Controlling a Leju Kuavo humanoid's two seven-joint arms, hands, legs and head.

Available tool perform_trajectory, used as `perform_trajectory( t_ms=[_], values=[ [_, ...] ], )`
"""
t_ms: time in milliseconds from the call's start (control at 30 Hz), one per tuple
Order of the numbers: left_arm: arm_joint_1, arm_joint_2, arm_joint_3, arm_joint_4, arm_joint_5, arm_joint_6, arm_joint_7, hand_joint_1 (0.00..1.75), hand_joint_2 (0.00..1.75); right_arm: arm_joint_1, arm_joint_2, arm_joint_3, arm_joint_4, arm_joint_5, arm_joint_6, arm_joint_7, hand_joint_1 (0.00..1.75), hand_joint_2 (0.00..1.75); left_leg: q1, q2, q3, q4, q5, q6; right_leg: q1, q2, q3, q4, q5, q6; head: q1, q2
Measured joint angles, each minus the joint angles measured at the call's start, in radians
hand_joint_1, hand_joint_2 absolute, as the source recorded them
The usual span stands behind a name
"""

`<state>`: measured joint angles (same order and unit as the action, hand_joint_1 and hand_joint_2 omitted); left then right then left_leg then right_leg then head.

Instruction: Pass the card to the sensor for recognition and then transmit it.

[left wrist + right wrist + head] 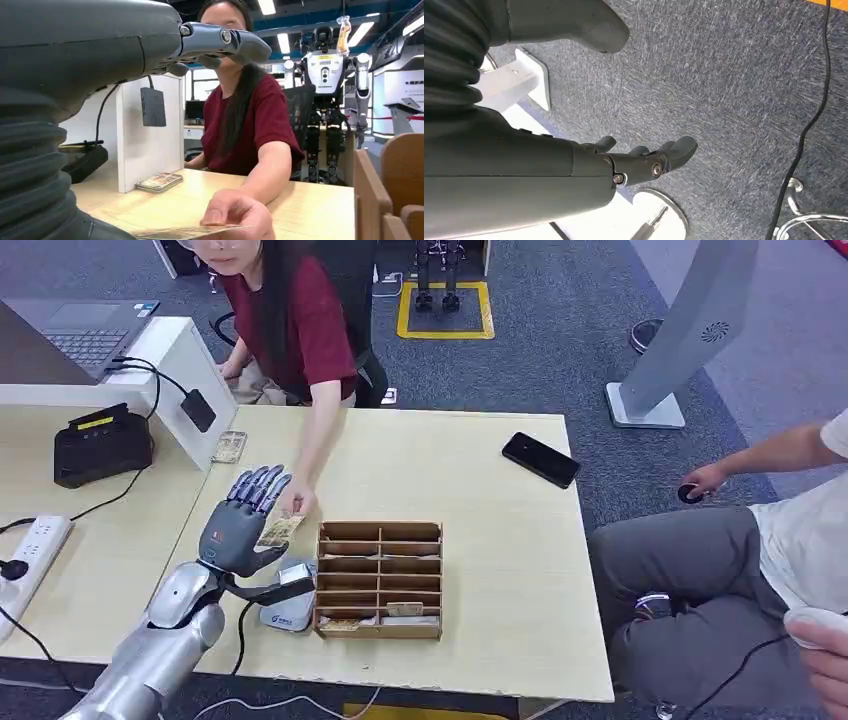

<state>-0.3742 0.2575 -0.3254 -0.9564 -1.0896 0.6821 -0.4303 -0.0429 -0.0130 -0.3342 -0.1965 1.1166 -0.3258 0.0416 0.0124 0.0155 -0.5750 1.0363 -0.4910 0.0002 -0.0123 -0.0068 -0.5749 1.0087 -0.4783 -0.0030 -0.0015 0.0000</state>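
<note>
A card point(279, 531) is gripped at its far end by the hand point(297, 503) of a person in a red shirt, who reaches across the table. Its near end lies by the thumb of my left hand point(240, 525), whose fingers point(225, 42) stand straight and spread, well away from the thumb. In the left wrist view the card point(185, 232) lies flat under the person's thumb. The grey sensor point(285, 610) sits on the table just below my left hand. My right hand point(644, 162) hangs over the carpet, open and holding nothing.
A wooden slotted box point(380, 580) stands right of the sensor. A stack of cards point(229, 447) lies by a white divider point(180, 370). A black terminal point(100, 445), a power strip point(30, 555) and a phone point(540, 460) are on the tables. Another person point(760, 550) sits at right.
</note>
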Motion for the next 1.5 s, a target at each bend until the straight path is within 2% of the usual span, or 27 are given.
perform_trajectory(
  t_ms=[233,267,700,1033,1200,1300,1400,1500],
  values=[
    [0.005,-0.004,0.008,-0.004,0.046,-0.033,-0.031,1.59,1.75,0.000,0.000,-0.007,0.000,0.016,-0.002,-0.002,0.00,1.75,0.000,0.000,0.000,0.000,0.000,0.000,0.000,0.000,0.000,0.000,0.000,0.000,0.000,0.000],
    [0.005,-0.005,0.009,-0.005,0.047,-0.035,-0.030,1.75,1.75,0.000,0.000,-0.007,0.000,0.016,-0.002,-0.003,0.00,1.75,0.000,0.000,0.000,0.000,0.000,0.000,0.000,0.000,0.000,0.000,0.000,0.000,0.000,0.000],
    [0.005,-0.012,0.026,-0.006,0.074,-0.036,-0.034,1.75,1.75,0.000,0.002,-0.023,0.000,0.019,-0.002,-0.005,0.00,1.75,0.000,0.000,0.000,0.000,0.000,0.000,0.000,0.000,0.000,0.000,0.000,0.000,0.000,0.000],
    [0.029,-0.032,0.064,-0.048,0.183,-0.057,-0.094,1.75,1.75,0.000,0.003,-0.031,0.000,0.037,-0.001,-0.012,0.00,1.75,0.000,0.000,0.000,0.000,0.000,0.000,0.000,0.000,0.000,0.000,0.000,0.000,0.000,0.000],
    [0.066,-0.051,0.110,-0.117,0.329,-0.127,-0.179,1.75,1.75,0.000,0.004,-0.038,0.000,0.056,0.000,-0.018,0.00,1.75,0.000,0.000,0.000,0.000,0.000,0.000,0.000,0.000,0.000,0.000,0.000,0.000,0.000,0.000],
    [0.079,-0.061,0.134,-0.165,0.393,-0.203,-0.173,1.75,1.75,0.000,0.005,-0.048,0.000,0.056,0.001,-0.016,0.00,1.75,0.000,0.000,0.000,0.000,0.000,0.000,0.000,0.000,0.000,0.000,0.000,0.000,0.000,0.000],
    [0.086,-0.081,0.169,-0.204,0.494,-0.326,-0.151,1.75,1.75,0.000,0.005,-0.058,0.000,0.064,0.001,-0.014,0.00,1.75,0.000,0.000,0.000,0.000,0.000,0.000,0.000,0.000,0.000,0.000,0.000,0.000,0.000,0.000],
    [0.094,-0.099,0.199,-0.232,0.555,-0.387,-0.144,1.75,1.75,0.001,0.008,-0.068,0.000,0.070,0.000,-0.015,0.00,1.75,0.000,0.000,0.000,0.000,0.000,0.000,0.000,0.000,0.000,0.000,0.000,0.000,0.000,0.000]
  ],
)
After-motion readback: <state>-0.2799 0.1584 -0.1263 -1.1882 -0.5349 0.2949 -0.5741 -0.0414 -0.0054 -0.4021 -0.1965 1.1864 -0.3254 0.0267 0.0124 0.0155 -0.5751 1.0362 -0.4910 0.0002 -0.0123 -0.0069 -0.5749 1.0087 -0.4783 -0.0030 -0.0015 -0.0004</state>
